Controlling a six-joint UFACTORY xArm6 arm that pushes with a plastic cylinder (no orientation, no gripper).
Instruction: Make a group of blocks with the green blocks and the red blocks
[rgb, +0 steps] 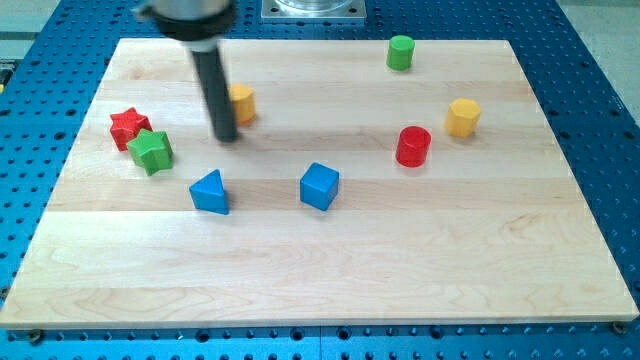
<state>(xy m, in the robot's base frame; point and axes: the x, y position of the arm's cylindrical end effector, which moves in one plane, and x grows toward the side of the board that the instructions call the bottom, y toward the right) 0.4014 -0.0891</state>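
Rod with no fingers, my tip (227, 138) right of the touching red star (127, 124) and green star (151, 150); red cylinder (413, 146) and green cylinder (401, 52) far right likely need steady leftward pushes.

We see a wooden board (330, 270) carrying a red star (127, 125) touching a green star (151, 151), a blue triangle (210, 192), blue cube (319, 186), red cylinder (413, 146), green cylinder (401, 52), and two yellow blocks (462, 117) (242, 103).
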